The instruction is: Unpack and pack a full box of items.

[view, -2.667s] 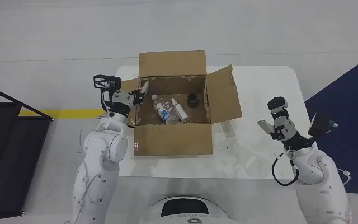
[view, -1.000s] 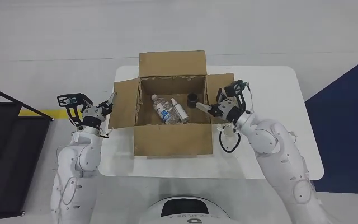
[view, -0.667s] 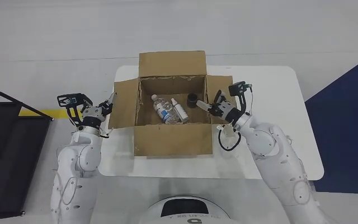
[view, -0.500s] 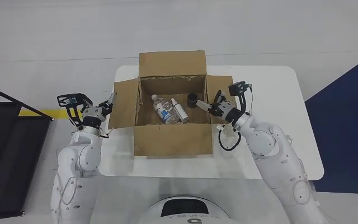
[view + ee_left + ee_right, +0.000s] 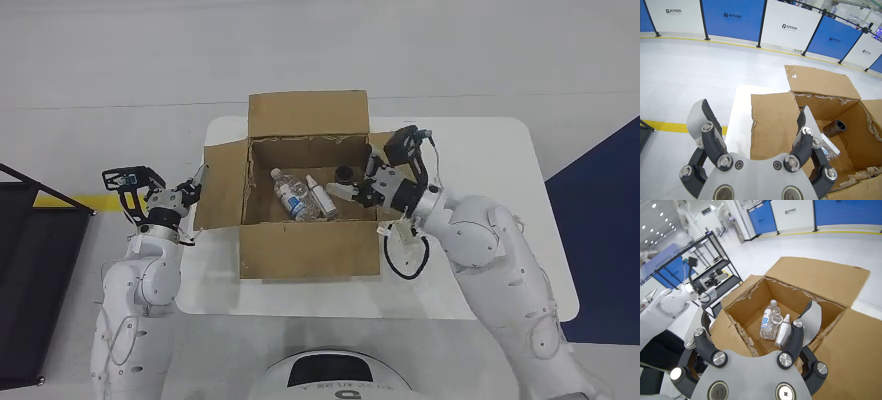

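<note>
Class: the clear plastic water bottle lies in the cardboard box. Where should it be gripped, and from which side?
Probably the mid-body of the clear plastic water bottle, from straight above through the open brown cardboard box. It lies flat on the floor, so the walls block sideways approaches. The small white spray bottle alongside leaves little finger room there.

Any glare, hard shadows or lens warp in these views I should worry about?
Top view: even light, only soft shade inside the box. Left wrist view: wide-angle bend along the fence panels. Right wrist view: ceiling lamps show as bright spots, small highlights on the clear bottle.
</note>
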Tool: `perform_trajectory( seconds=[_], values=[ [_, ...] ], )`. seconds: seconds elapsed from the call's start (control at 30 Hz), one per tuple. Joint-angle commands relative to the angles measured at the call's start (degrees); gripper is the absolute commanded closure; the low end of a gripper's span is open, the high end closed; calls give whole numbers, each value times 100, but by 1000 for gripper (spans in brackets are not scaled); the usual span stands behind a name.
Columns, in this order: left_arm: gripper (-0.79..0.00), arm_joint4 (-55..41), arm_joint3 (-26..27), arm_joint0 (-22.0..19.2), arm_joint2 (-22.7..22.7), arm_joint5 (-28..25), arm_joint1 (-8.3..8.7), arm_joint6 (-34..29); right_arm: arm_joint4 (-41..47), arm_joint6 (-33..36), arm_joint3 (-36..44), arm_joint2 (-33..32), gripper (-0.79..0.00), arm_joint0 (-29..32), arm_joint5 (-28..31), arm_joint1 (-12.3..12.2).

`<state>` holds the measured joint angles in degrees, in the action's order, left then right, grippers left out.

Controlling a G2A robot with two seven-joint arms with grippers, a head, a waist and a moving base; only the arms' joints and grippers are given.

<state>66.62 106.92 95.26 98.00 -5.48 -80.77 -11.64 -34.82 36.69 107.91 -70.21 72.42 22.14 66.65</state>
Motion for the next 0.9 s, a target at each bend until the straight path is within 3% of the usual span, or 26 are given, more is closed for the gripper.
perform_trajectory(
  seconds=[0.0,0.17,0.6,0.87],
  values=[
    [-785,0,0,0,0,0,0,0,110,605,-116,299,-785,-490,-127,37],
    [-785,0,0,0,0,0,0,0,311,1558,-836,1160,-785,-1679,-456,199],
    [-785,0,0,0,0,0,0,0,311,1558,-836,1160,-785,-1679,-456,199],
    [-785,0,0,0,0,0,0,0,178,1988,-1213,1530,-785,-1958,-1594,291]
  ],
)
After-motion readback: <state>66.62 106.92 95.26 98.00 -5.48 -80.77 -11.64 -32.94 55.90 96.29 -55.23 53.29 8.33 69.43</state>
